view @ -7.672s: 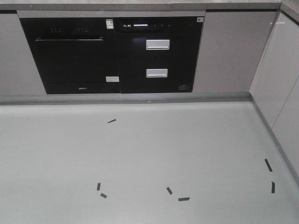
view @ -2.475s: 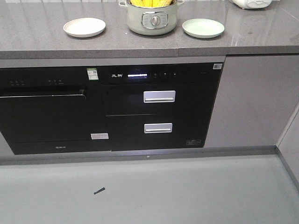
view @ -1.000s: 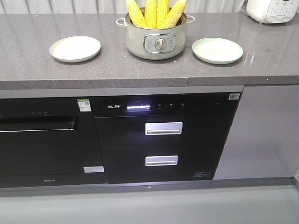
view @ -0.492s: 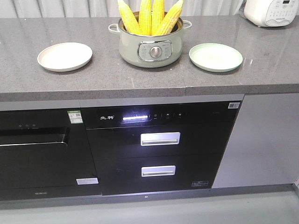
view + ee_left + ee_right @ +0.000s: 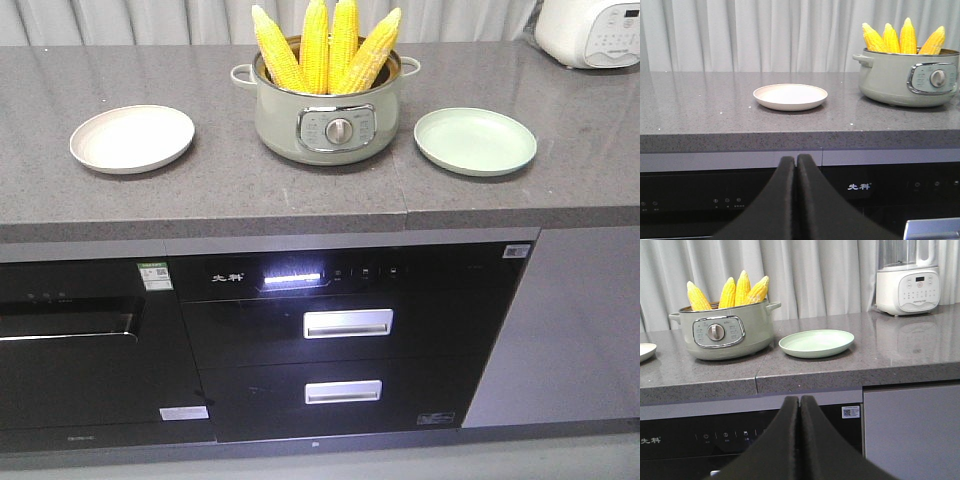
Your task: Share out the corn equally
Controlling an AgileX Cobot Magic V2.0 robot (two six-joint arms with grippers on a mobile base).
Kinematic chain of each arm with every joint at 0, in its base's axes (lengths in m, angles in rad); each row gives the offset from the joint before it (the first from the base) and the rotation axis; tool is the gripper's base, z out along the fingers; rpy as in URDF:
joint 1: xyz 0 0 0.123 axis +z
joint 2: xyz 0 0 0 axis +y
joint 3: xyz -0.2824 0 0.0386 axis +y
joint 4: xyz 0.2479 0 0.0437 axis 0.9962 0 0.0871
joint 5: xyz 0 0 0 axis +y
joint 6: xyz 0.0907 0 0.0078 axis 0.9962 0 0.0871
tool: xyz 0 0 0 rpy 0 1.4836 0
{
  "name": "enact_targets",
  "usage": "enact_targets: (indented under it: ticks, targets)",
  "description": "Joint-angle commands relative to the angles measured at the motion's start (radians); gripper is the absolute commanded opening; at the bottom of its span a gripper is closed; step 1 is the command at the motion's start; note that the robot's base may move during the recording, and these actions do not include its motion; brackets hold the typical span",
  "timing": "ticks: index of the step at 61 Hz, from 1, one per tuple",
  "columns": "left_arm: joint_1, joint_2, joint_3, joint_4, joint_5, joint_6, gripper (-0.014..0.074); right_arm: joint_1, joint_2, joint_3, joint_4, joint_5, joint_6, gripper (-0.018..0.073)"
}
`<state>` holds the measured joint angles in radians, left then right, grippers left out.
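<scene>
- Corn (image 5: 325,50) in the front-facing view: four yellow cobs stand tips up, leaning on one another, inside a pale green pot (image 5: 330,135) with a dial on its front. The pot sits at the middle of the grey countertop (image 5: 230,190).
- A cream plate (image 5: 132,138) lies to the pot's left and a green plate (image 5: 475,141) to its right, each apart from the pot.
- A white appliance (image 5: 590,30) stands at the far right corner of the counter.
- Below the counter, a black cabinet front (image 5: 250,360) carries a lit strip and two silver drawer handles (image 5: 348,323), one above the other.
- Left wrist view: the left gripper (image 5: 796,158) sits low in the frame, level with the black front under the counter edge. Its two dark fingers are pressed together and hold nothing.
- The cream plate lies ahead of it on the counter. The pot stands at the right of this view, the cobs' tips rising above its rim. A pale curtain (image 5: 740,35) hangs behind.
- Right wrist view: the right gripper (image 5: 799,399) is also below the counter edge, fingers pressed flat against each other, holding nothing.
- The green plate lies ahead and a little to the right, near the pot, which holds the corn on the left. The cream plate's rim shows at the far left edge, and the white appliance stands at the back right.
</scene>
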<state>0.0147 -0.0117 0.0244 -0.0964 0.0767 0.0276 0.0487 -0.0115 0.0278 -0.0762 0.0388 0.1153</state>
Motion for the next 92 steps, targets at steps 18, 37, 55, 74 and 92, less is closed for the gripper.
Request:
enact_targets:
  ticks: [18, 37, 55, 74, 92]
  targets:
    - [-0.008, -0.014, -0.023, -0.009, -0.077, 0.001, -0.0006, -0.006, -0.007, 0.018, -0.012, -0.076, -0.009, -0.0002]
    - [-0.008, -0.014, -0.023, -0.009, -0.077, 0.001, -0.0006, -0.006, -0.007, 0.018, -0.012, -0.076, -0.009, -0.0002]
    - [-0.008, -0.014, -0.023, -0.009, -0.077, 0.001, -0.0006, -0.006, -0.007, 0.018, -0.012, -0.076, -0.009, -0.0002]
    - [-0.008, -0.014, -0.023, -0.009, -0.077, 0.001, -0.0006, -0.006, -0.007, 0.018, -0.012, -0.076, -0.009, -0.0002]
    - [-0.008, -0.014, -0.023, -0.009, -0.077, 0.001, -0.0006, -0.006, -0.007, 0.018, -0.012, -0.076, -0.009, -0.0002]
